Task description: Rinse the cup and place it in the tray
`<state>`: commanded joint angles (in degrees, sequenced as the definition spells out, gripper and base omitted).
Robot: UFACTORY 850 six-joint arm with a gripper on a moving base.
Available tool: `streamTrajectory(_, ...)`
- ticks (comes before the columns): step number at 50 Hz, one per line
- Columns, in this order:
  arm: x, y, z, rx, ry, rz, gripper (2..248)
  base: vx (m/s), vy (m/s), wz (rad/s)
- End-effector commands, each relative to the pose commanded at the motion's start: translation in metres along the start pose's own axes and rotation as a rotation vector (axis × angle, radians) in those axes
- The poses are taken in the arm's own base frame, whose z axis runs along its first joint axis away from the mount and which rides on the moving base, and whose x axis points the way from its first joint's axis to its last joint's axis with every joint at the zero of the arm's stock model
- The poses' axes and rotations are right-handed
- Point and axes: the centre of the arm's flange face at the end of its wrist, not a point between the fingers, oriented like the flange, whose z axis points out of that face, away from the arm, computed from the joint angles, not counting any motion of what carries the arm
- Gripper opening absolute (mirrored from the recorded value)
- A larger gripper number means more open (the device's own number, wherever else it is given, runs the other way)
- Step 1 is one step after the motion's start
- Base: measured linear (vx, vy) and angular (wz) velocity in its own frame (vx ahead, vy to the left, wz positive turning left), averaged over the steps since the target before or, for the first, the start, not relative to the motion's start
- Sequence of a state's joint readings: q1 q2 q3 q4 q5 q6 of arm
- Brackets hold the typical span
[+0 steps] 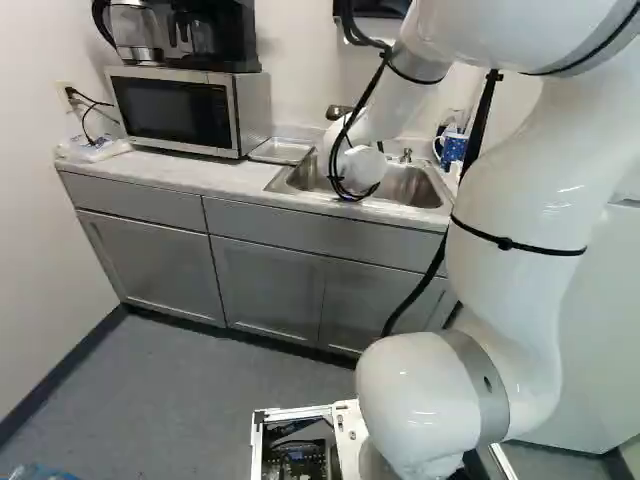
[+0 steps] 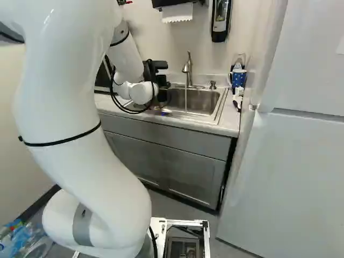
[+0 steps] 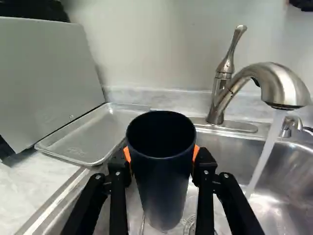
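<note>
The gripper point(image 2: 163, 94) clamps the dark cup point(image 3: 164, 183) between its orange pads point(image 3: 196, 152) over the sink point(image 3: 291, 171); from the cup, the tray point(image 3: 93, 134) lies at ten o'clock, the faucet point(image 3: 276, 81) at one (its water point(image 3: 264, 154) runs down apart from the cup)

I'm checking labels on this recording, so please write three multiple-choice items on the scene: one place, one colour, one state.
1. Where is the tray?
A) Between the microwave and the sink
B) On the microwave
C) In the end effector

2. What colour are the pads?
A) Green
B) White
C) Orange

3. What is the tap doing?
A) Nothing, it is off
B) Running beside the cup
C) Filling the cup

1 A: the tray lies by the microwave's side, next to the sink's edge.
2 C: orange shows at both sides of the cup.
3 B: the stream falls into the sink, clear of the cup.
</note>
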<state>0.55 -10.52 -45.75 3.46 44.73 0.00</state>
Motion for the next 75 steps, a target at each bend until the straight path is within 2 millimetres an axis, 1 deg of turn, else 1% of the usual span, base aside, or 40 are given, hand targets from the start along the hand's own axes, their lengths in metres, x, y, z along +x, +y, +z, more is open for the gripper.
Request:
streamTrajectory(21, -0.021, 0.020, 0.009, -0.034, -0.042, 0.001, 125, 0.000, 0.000, 0.000)
streamTrajectory(48, -0.018, 0.050, 0.025, -0.088, -0.027, 0.011, 125, 0.000, 0.000, 0.000)
streamTrajectory(75, -0.015, 0.091, 0.029, -0.159, -0.007, 0.024, 125, 0.000, 0.000, 0.000)
